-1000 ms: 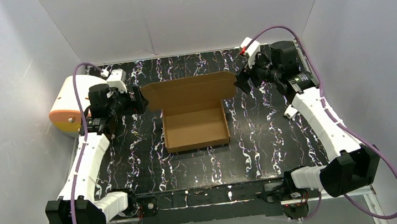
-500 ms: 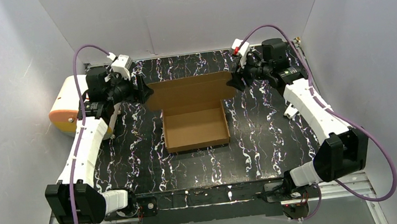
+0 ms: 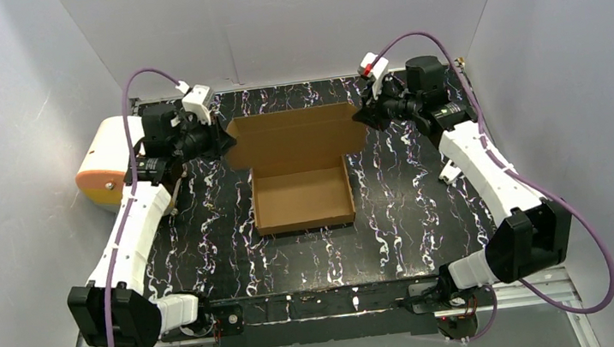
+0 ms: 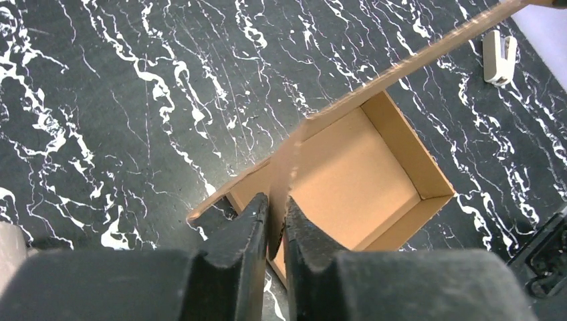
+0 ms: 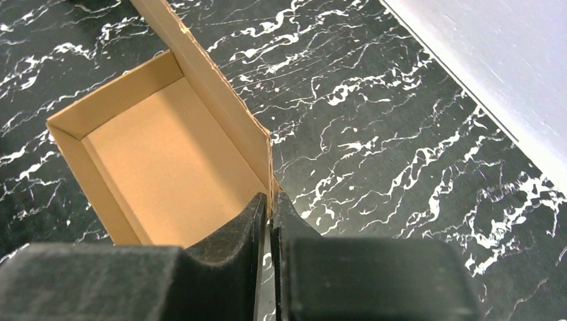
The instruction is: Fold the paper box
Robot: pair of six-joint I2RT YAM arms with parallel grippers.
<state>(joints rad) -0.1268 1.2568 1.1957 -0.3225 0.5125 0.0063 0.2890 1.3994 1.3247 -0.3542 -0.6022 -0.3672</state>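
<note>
Since a second ago the left gripper and the right gripper have swung in toward the far side of the paper box and closed down from wide open.

From above, the box sits in the middle of the black marbled table, its tray open and its lid raised at the back. The left gripper meets the lid's left end, the right gripper its right end. A cream cylinder with an orange face lies at the table's left edge, behind the left arm.

Looking down the left wrist, the left gripper is all but closed, its dark fingers pinching the lid's cardboard edge, with the tray beyond. A small white clip lies on the table far off.

Looking down the right wrist, the right gripper is likewise nearly closed on the lid's thin edge, with the tray to its left.
</note>
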